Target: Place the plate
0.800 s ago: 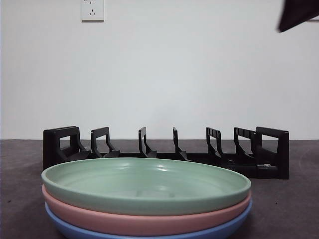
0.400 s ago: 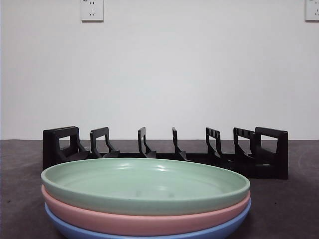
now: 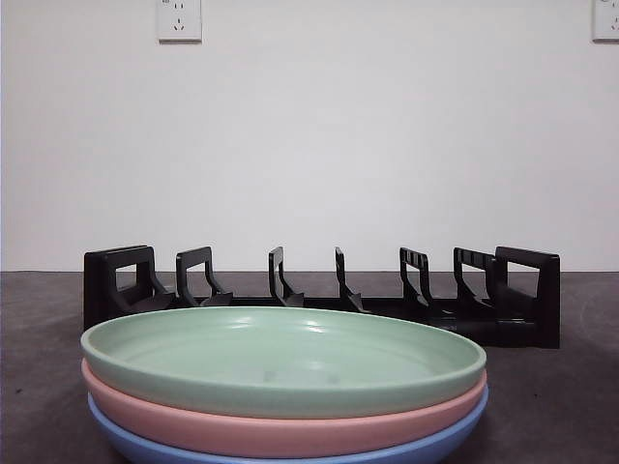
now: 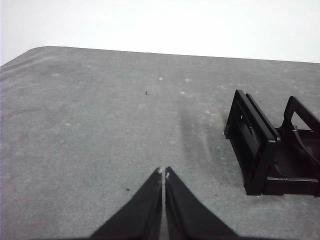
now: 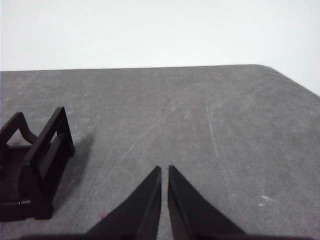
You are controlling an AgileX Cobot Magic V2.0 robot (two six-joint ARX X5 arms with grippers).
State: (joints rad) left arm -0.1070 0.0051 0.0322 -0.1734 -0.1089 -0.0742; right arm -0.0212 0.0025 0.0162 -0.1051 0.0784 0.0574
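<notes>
Although the task calls for a plate to be placed, we find no part of it done: the black dish rack [image 3: 319,295] holds nothing in any slot, and all plates remain stacked on the grey table [image 3: 39,387] in front of it.

We count by size. One table. One rack, with seven upright dividers visible in the front view; each wrist view shows only one end frame of it [image 4: 270,150] [image 5: 35,170]. Three plates in one stack: the green plate [image 3: 282,356] on top, the pink plate [image 3: 280,430] beneath it, the blue plate [image 3: 145,447] at the bottom, its lower edge cut off by the frame. Two white wall sockets [image 3: 179,19] sit on the wall behind.

Both arms wait clear of the work. The left gripper [image 4: 163,172] is clenched with nothing between its jaws, which meet at the tips; one end of the rack lies ahead of it and off to one side, well apart. The right gripper [image 5: 164,170] is likewise closed and empty, with only a hairline gap showing, and the opposite rack end lies ahead and to its other side. Neither wrist view shows the plates, so the stack lies outside both grippers' forward sight.

We judge that everything remains: approach, grasp of the green plate, lift, and seating it upright between dividers.
</notes>
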